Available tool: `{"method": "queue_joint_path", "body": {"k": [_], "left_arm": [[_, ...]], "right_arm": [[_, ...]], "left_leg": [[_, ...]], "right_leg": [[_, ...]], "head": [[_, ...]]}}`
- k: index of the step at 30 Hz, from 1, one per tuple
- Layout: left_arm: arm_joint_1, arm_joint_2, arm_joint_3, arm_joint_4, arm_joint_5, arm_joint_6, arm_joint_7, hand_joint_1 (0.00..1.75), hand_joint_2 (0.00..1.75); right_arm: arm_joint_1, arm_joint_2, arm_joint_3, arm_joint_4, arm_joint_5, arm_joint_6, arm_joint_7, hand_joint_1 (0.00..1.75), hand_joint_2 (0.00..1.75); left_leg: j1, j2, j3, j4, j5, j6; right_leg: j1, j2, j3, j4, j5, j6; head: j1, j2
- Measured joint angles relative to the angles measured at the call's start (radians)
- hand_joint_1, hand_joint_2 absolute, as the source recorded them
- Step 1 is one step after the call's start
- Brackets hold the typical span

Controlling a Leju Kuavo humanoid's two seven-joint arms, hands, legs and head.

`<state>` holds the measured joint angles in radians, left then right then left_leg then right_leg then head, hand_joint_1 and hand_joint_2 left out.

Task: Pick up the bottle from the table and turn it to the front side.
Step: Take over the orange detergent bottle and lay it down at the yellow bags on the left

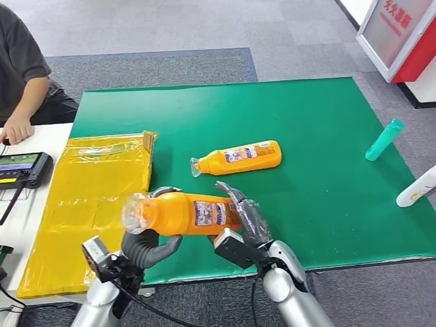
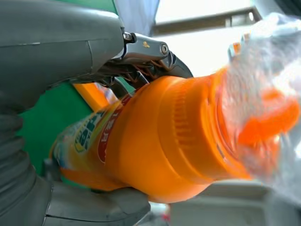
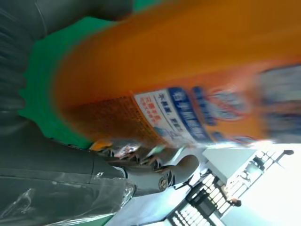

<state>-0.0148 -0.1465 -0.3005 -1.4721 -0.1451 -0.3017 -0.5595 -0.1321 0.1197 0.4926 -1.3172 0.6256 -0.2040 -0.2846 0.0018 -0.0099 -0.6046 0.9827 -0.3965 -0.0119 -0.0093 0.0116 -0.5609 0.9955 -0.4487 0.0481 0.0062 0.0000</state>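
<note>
The left hand clamps 1 orange bottle (image 1: 185,213) above the green mat (image 1: 329,170), near the cap; the right hand (image 1: 246,221) is open at its base. It lies level, cap pointing left.

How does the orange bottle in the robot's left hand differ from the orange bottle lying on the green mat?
The held bottle is off the table, gripped by the left hand; the lying bottle rests untouched on the green mat. Both are orange, labelled, horizontal, clear caps pointing left.

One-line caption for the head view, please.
The left hand holds an orange bottle sideways above the green mat; a second bottle lies behind.
</note>
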Motion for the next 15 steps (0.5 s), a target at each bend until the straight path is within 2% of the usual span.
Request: {"method": "queue_joint_path", "body": {"k": [4, 7, 11, 15], "left_arm": [[0.01, -0.008, -0.036, -0.054, -0.245, 0.277, 0.055, 1.75, 1.75], [0.013, -0.002, -0.06, -0.122, -0.43, 0.433, 0.127, 1.75, 1.75], [0.012, 0.03, -0.071, -0.238, -0.712, 0.582, 0.265, 1.75, 1.75], [0.008, 0.089, -0.055, -0.338, -0.922, 0.627, 0.415, 1.75, 1.75]], "right_arm": [[0.064, -0.012, -0.039, -0.065, -0.002, -0.007, -0.014, 0.0, 1.75], [0.119, -0.02, -0.08, -0.126, 0.015, -0.004, -0.024, 0.0, 1.75], [0.185, -0.022, -0.13, -0.202, 0.04, 0.002, -0.023, 0.0, 1.75], [0.227, -0.022, -0.163, -0.258, 0.052, -0.001, -0.006, 0.0, 1.75]], "left_leg": [[0.0, 0.0, 0.0, 0.0, -0.001, -0.001], [0.0, 0.0, -0.001, 0.0, -0.001, -0.001], [0.0, 0.0, 0.0, 0.0, -0.001, -0.001], [0.0, 0.0, 0.0, 0.0, -0.001, -0.002]], "right_leg": [[0.0, 0.0, 0.0, 0.0, 0.0, 0.0], [0.0, 0.0, -0.001, 0.0, 0.0, 0.0], [0.0, 0.0, -0.001, 0.0, -0.001, -0.001], [0.0, 0.0, -0.001, 0.001, -0.001, -0.002]], "head": [[0.0, 0.0], [0.0, 0.0], [0.0, 0.0], [0.0, 0.0]]}}
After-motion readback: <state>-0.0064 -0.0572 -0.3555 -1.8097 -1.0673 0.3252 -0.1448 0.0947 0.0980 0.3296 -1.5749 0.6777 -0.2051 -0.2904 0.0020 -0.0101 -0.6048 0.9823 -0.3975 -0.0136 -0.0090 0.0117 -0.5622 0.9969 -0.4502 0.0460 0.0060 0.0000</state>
